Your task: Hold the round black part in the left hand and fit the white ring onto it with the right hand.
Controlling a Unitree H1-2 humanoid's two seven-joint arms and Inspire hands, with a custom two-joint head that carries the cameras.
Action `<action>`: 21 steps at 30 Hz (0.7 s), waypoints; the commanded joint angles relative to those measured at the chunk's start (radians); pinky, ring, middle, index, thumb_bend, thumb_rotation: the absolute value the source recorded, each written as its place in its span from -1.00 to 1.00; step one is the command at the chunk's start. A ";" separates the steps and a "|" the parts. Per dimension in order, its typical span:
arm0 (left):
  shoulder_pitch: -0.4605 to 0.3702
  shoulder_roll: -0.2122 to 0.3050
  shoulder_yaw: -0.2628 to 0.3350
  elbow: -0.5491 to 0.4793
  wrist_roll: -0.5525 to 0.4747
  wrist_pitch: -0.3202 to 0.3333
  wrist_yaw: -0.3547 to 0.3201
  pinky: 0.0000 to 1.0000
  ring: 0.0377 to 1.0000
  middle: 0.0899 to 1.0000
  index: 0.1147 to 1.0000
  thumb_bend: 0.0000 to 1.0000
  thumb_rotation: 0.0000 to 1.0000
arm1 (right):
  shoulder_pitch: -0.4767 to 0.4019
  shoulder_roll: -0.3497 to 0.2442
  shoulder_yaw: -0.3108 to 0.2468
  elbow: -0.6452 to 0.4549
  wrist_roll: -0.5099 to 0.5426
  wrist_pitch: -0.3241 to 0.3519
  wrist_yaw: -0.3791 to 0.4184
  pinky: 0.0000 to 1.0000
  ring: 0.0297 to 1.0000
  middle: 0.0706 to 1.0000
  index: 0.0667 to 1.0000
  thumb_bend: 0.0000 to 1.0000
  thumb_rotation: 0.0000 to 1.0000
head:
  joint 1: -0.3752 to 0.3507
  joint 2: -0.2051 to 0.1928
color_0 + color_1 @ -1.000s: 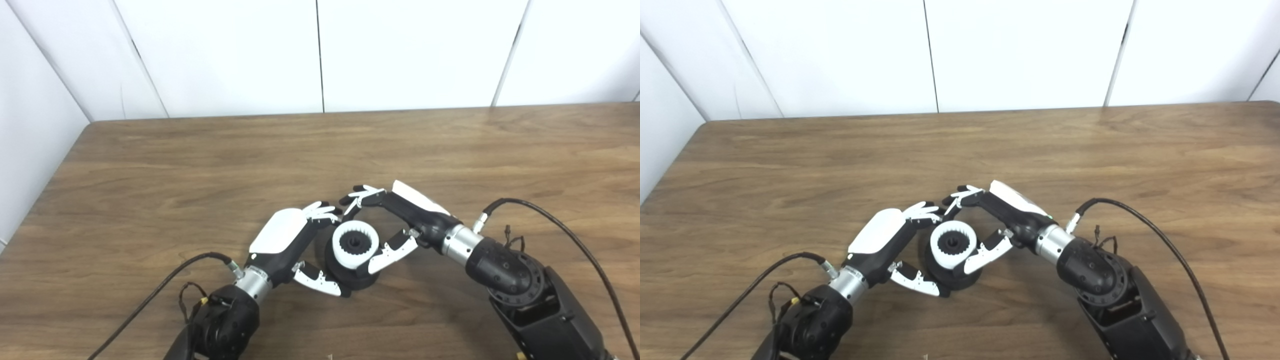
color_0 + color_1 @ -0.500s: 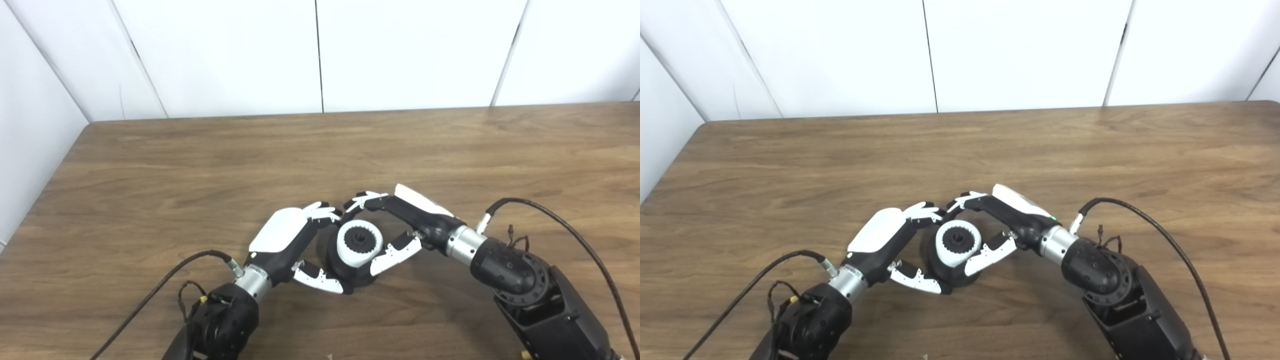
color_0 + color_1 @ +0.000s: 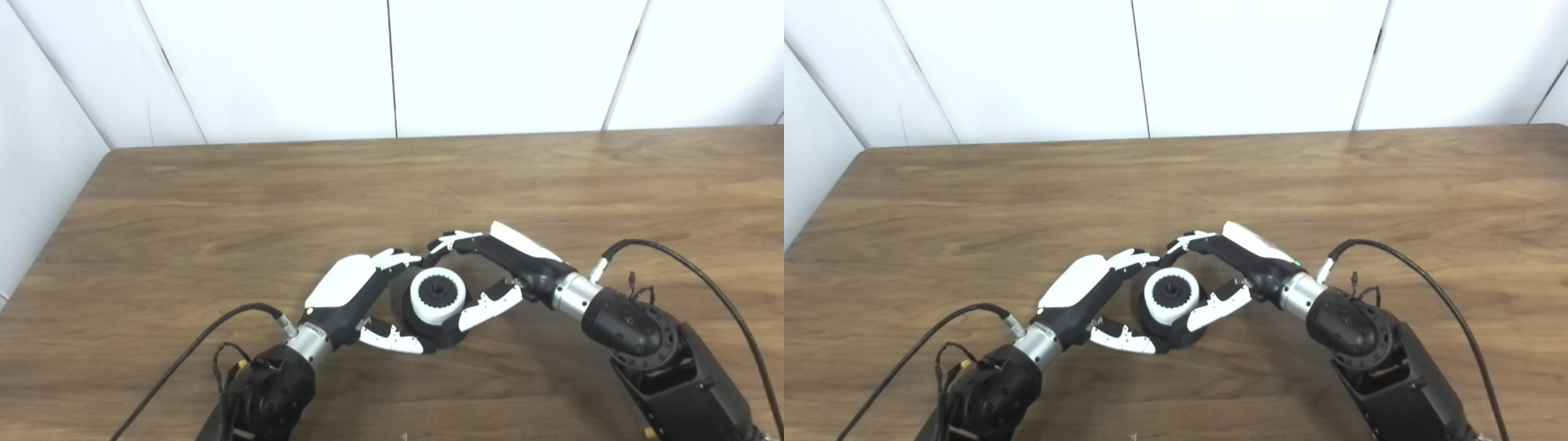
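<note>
**Black part and white ring together on the table**

The black part (image 3: 438, 331) sat on the wooden table (image 3: 184, 233), near its front edge, and the white ring (image 3: 433, 297) was seated on top of it, with a small dark hub showing through the ring's toothed centre. Nearest the camera, two dark arms entered from the bottom edge, each with a metal wrist collar and a black cable looping out to its side.

The left hand (image 3: 361, 300) came in from the left. Its white-shelled back faced up, its thumb lay low against the near side of the black part, and its fingers curled over the far side, so it cupped the part. The right hand (image 3: 496, 269) reached in from the right. Its thumb rested at the near right of the ring and its fingers arched over the far side; whether they actually gripped the ring could not be made out.

The part was round, matte and wider than the ring. The ring was smooth outside and ribbed inside. Beyond the hands, the grained tabletop ran back to a white panelled wall (image 3: 392, 67).

A second before, the ring had been tilted, open and higher; by now it lay flatter and lower on the part, and the right arm had shifted slightly rightward.
</note>
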 commanded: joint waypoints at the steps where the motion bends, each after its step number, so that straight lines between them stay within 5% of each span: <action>1: -0.014 0.011 0.003 -0.013 -0.016 0.032 -0.035 0.78 0.93 0.80 0.68 1.00 -0.18 | -0.050 -0.006 -0.022 -0.017 0.011 -0.038 -0.008 0.76 0.90 0.73 0.47 1.00 -0.12 | 0.001 0.001; 21: -0.007 0.085 0.056 -0.079 -0.070 0.100 -0.120 0.82 0.99 0.89 0.84 1.00 -0.27 | -0.051 -0.047 -0.089 0.003 0.015 -0.024 -0.020 0.83 0.96 0.86 0.71 1.00 -0.02 | -0.004 -0.004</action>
